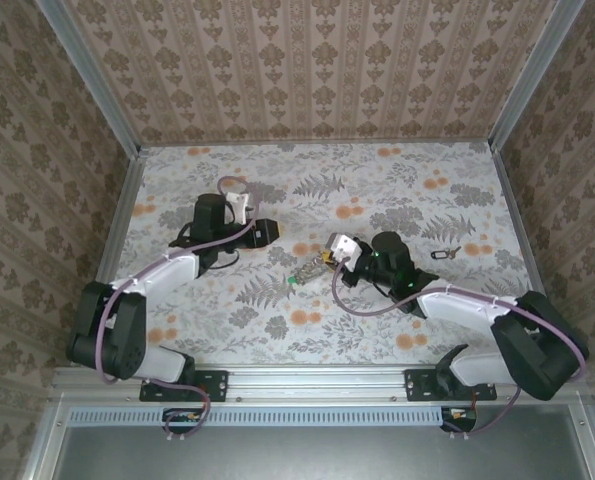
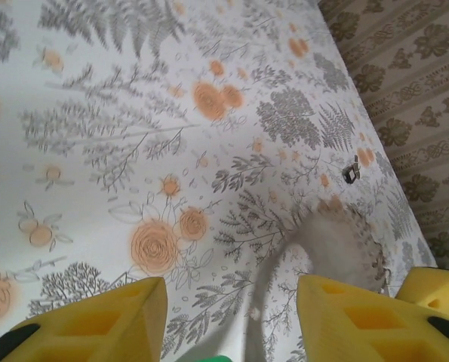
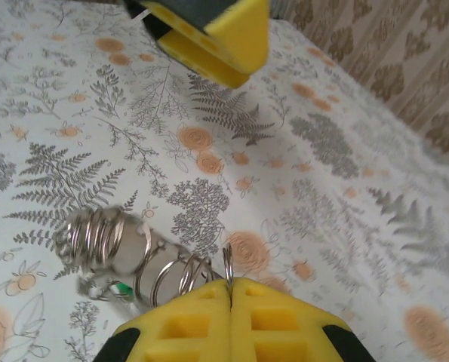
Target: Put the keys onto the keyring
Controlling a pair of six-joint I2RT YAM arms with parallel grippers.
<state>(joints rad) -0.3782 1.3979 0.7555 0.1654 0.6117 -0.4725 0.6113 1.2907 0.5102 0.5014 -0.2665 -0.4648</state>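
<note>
The step in hand looks like holding the ring ready for threading: the right gripper (image 3: 232, 292), at the bottom centre of its wrist view, has its yellow fingers pressed together on a thin wire loop of the keyring (image 3: 145, 260), which trails away to the lower left of that frame as a bunch of pale metal coils hanging above the flowered table (image 3: 337, 151), a green key head (image 3: 118, 289) tucked beneath them. From above, the keyring (image 1: 305, 268) sits just left of centre, between the two claws. The left gripper (image 2: 228, 296) hangs with its fingers apart and only tablecloth between them; a sliver of green shows at the bottom edge of its wrist view, but what that is cannot be told. One loose key (image 1: 443, 253) lies well to the right of centre in the overhead picture, a small dark speck whose head colour is unclear. By my reading, the next move calls for the free claw to fetch that key and bring its hole to the open end of the wire, while the other claw keeps the ring steady, since so fine a loop could slip or twist
</note>
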